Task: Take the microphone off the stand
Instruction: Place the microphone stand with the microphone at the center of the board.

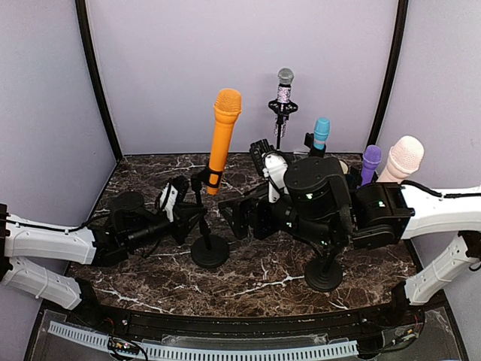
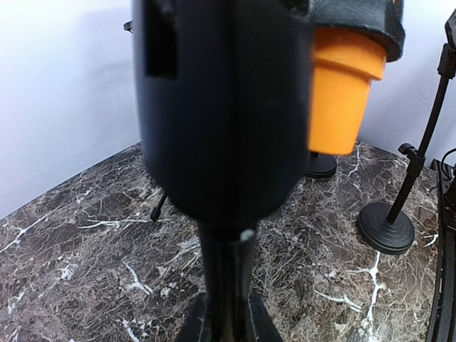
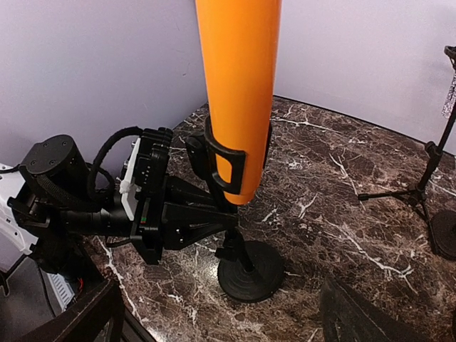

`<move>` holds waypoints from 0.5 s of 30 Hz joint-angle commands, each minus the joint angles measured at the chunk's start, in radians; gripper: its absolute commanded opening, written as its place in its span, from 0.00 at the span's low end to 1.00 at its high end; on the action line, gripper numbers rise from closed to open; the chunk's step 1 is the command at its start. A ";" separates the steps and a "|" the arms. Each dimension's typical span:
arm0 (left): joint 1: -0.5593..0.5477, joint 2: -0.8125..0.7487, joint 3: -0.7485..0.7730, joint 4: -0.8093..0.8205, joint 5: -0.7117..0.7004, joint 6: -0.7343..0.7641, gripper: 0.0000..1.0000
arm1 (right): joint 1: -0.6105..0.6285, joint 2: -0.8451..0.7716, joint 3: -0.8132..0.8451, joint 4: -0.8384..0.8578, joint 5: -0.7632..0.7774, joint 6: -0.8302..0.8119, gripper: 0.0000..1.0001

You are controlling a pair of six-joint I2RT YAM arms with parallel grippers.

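Observation:
The orange microphone (image 1: 224, 135) stands tilted in the black clip of its stand (image 1: 210, 250) at centre-left. My left gripper (image 1: 192, 218) is shut on the stand's pole below the clip. In the left wrist view the pole (image 2: 228, 278) fills the gap between the jaws of that gripper (image 2: 226, 324), and the microphone's lower end (image 2: 340, 100) shows at upper right. My right gripper (image 1: 234, 218) is open just right of the stand, holding nothing. In the right wrist view that gripper (image 3: 221, 331) faces the microphone (image 3: 239, 92) and the stand base (image 3: 251, 271).
Behind stand a grey microphone on a tripod (image 1: 285, 94), a blue one (image 1: 321, 131), a purple one (image 1: 370, 162) and a pink one (image 1: 402, 158). Another round stand base (image 1: 324, 274) sits under my right arm. A flat wall closes the back.

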 commanded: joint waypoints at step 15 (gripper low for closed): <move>0.005 -0.036 0.047 -0.099 0.013 0.005 0.29 | 0.031 0.010 -0.212 0.276 0.050 0.029 0.97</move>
